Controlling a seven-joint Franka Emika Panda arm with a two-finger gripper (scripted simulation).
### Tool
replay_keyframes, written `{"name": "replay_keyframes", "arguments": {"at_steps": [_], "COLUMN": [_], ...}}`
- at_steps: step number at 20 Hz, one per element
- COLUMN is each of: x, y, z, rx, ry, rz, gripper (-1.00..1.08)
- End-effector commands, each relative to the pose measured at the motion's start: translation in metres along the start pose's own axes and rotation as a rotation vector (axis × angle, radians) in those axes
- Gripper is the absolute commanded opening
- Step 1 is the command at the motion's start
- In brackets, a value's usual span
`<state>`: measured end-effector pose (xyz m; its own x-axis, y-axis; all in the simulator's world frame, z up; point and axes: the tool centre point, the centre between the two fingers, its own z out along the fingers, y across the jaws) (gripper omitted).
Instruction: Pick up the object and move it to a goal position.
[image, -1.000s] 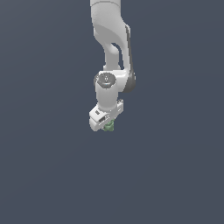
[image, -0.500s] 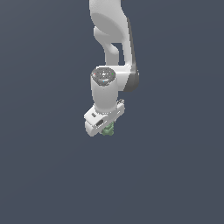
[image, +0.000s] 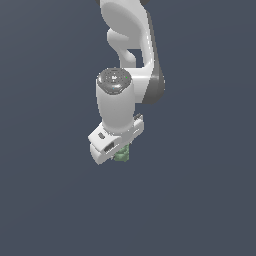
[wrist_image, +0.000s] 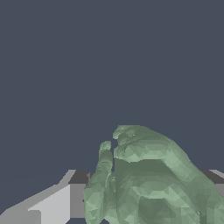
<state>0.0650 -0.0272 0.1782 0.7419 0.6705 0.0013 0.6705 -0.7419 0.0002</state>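
Object (image: 121, 154): pale green, faceted, darker green in the ridges. Gripper (image: 116, 148) above it: white, grey shading. Arm (image: 131, 45) above gripper: white, dark grey joint. Background uniform slate blue-grey.

The white arm (image: 127, 60) reaches down from the top, its gripper (image: 118, 148) closed around the small pale-green object (image: 122, 154), which peeks out below against the plain dark-grey surface (image: 200, 200).

A plain, flat slate-blue backdrop (image: 45, 200) fills both views from edge to edge, evenly lit, with no visible seam, wall, floor line, furniture, window or cast shadow anywhere, from 12 o'clock round to 6.
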Motion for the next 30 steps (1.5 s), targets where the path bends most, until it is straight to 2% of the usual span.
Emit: {"name": "replay_keyframes", "arguments": {"at_steps": [1, 15, 30], "x": [0.008, 0.043, 0.055], "y": [0.008, 0.045, 0.056], "z": [-0.011, -0.056, -0.069], "rx": [0.0, 0.0, 0.0], "ry": [0.0, -0.001, -0.001], "rz": [0.0, 0.0, 0.0], "gripper": [-1.0, -1.0, -1.0]}}
